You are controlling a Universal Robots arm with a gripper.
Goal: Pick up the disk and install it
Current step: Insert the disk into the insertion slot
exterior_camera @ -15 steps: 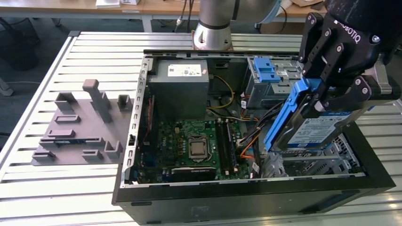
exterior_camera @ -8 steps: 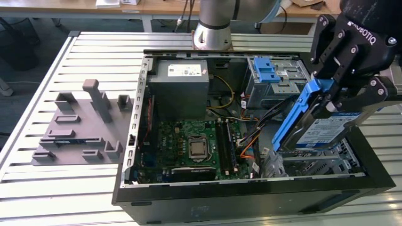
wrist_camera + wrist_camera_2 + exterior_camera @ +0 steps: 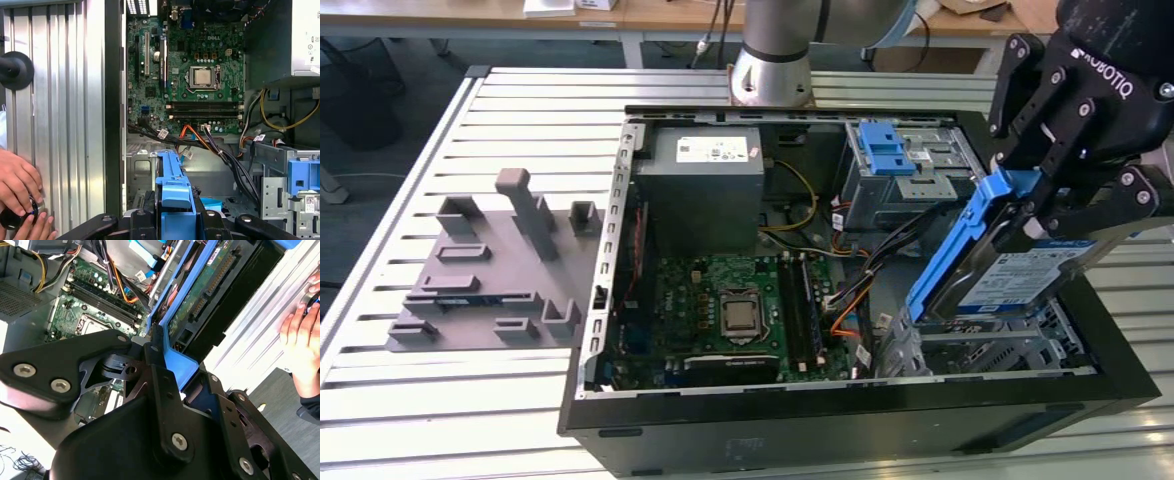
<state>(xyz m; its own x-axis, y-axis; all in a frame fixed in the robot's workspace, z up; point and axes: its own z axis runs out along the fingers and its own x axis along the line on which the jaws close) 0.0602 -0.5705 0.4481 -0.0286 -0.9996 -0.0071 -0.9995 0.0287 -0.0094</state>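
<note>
The disk [image 3: 1017,282], a silver drive with a white-and-blue label in a blue plastic carrier [image 3: 958,250], hangs tilted on edge over the open metal bay [image 3: 987,350] at the exterior view's right of the computer case. My gripper [image 3: 1047,220] is shut on its upper part. In the second wrist view the disk's green circuit-board side [image 3: 200,305] shows, with a black finger [image 3: 156,367] pressed against the blue carrier [image 3: 176,365]. In the first wrist view the blue carrier [image 3: 172,190] rises between the fingers, pointing into the case.
The open computer case [image 3: 854,420] holds a motherboard [image 3: 734,310], a grey power-supply box [image 3: 707,180], a drive cage with blue latches [image 3: 901,160] and loose cables [image 3: 847,300]. A grey fixture [image 3: 494,270] lies at the exterior view's left. A person's hand [image 3: 20,185] rests on the slatted table [image 3: 60,100].
</note>
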